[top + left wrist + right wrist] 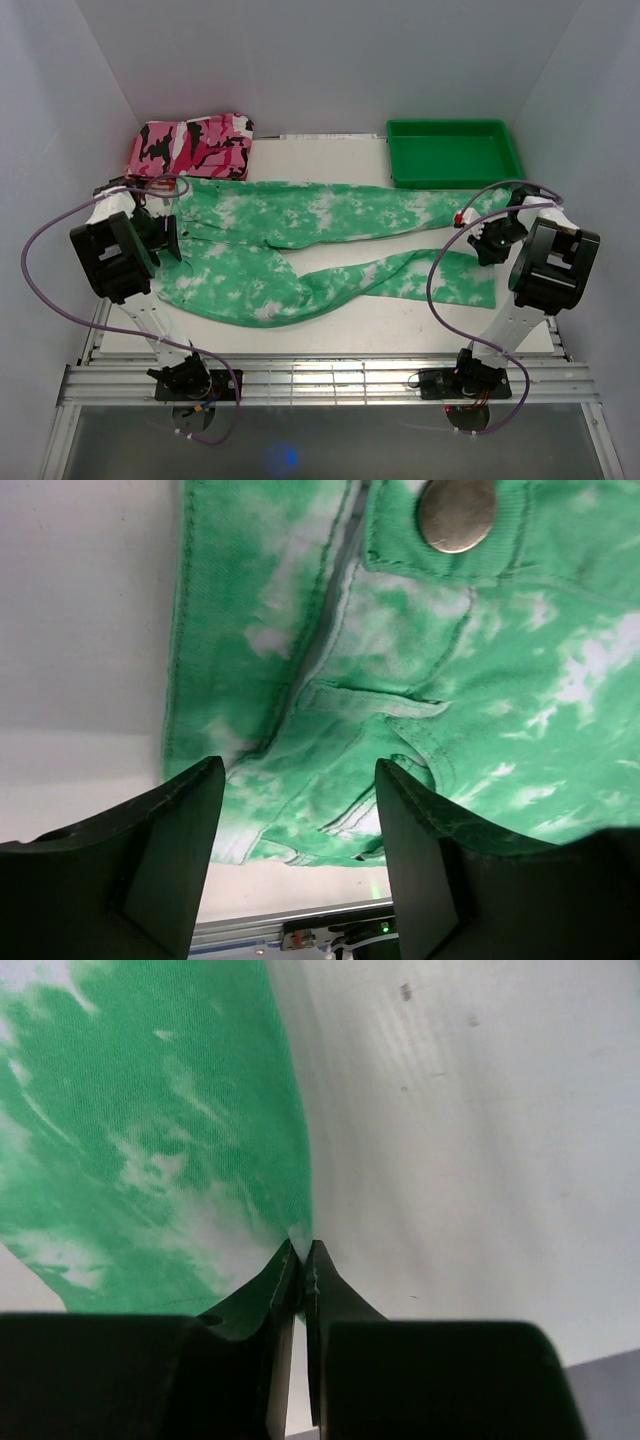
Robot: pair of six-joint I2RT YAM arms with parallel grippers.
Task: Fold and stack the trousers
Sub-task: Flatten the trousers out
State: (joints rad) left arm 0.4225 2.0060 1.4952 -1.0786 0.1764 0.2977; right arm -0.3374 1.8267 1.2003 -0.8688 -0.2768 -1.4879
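Left gripper (300, 775): mine gapes wide — above the waistband of the trousers (520, 700).
Right gripper (302, 1252): mine pinches the trousers' leg edge.

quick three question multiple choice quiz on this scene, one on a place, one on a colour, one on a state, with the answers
1. Where does the green tray sit in the top view?
A) near left
B) far right
C) centre

2. What colour is the folded cloth at the far left?
A) plain blue
B) yellow stripes
C) pink, black and white camouflage

3. How do the fingers of the left gripper stand?
A) open over the trousers
B) shut on the tray
C) shut on the folded cloth

Answers:
1 B, it lies by the back wall on the right.
2 C, the camouflage pattern shows plainly.
3 A, the left wrist view shows a wide gap with green cloth beneath.
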